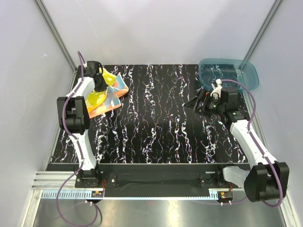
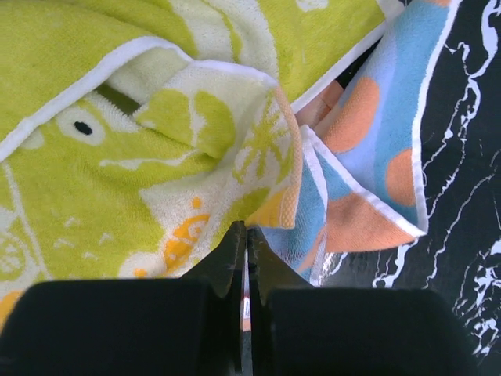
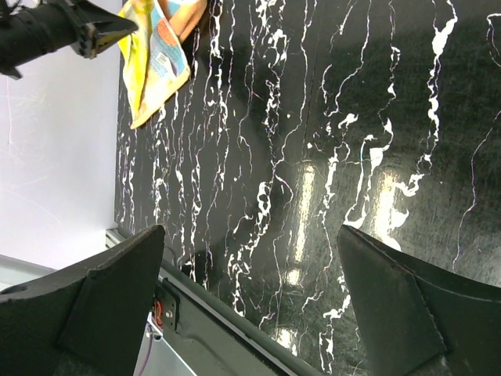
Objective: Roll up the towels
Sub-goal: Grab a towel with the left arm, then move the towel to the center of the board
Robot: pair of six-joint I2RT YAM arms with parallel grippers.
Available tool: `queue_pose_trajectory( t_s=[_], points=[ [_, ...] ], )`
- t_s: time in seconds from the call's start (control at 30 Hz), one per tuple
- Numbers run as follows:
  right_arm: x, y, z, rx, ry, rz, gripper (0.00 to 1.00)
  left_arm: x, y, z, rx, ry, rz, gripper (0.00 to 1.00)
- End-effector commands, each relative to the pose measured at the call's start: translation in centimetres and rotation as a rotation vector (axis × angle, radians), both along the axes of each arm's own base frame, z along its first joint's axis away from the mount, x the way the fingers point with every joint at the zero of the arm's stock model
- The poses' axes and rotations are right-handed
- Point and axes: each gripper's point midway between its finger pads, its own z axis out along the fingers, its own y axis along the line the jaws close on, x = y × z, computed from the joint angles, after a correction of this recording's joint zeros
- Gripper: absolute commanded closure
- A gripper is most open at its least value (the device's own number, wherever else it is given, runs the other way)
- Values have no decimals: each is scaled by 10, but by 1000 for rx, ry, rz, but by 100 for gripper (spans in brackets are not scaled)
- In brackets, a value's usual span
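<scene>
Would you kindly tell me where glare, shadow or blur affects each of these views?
Top external: even, diffuse light, hardly any shadow. Left wrist: bright yellow terry towel crisp, the shut left claw a soft dark mass. Right wrist: bright glare patches on the glossy black marbled tabletop; open right claw blurred.

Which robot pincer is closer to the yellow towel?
Left. The left pincer is shut with its tips right at the yellow towel's edge; the right pincer is open far across the table, near the teal bin.
</scene>
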Motion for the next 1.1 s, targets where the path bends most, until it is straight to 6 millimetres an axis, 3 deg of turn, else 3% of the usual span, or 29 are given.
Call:
queue_pose_trajectory(
  t_s=[0.0,0.13,0.33,0.53,0.57,0.73,0.97,1.0,1.07],
  points=[
    [4,2,22,-16,-62,10,0,-3,-3,71,29,-129,-9,100],
    [0,1,37,-13,-89,2,0,-22,3,114,92,-173,10,100],
    [-7,-3,59,-12,-115,-27,0,-58,-24,178,207,-246,-54,100],
    [-21,-16,80,-41,-127,-98,0,-98,-78,222,289,-260,-177,100],
    [-25,-19,83,-50,-128,-114,0,-108,-96,226,303,-252,-224,100],
    [-38,-36,85,-105,-93,-198,0,-145,-163,223,300,-206,-373,100],
    [-53,-54,82,-149,-68,-294,0,-212,-305,188,125,-118,-648,100],
    [-54,-59,80,-163,-57,-320,0,-213,-319,171,135,-75,-668,96],
    [-55,-63,77,-178,-46,-344,0,-225,-349,159,80,-43,-738,67]
  ],
)
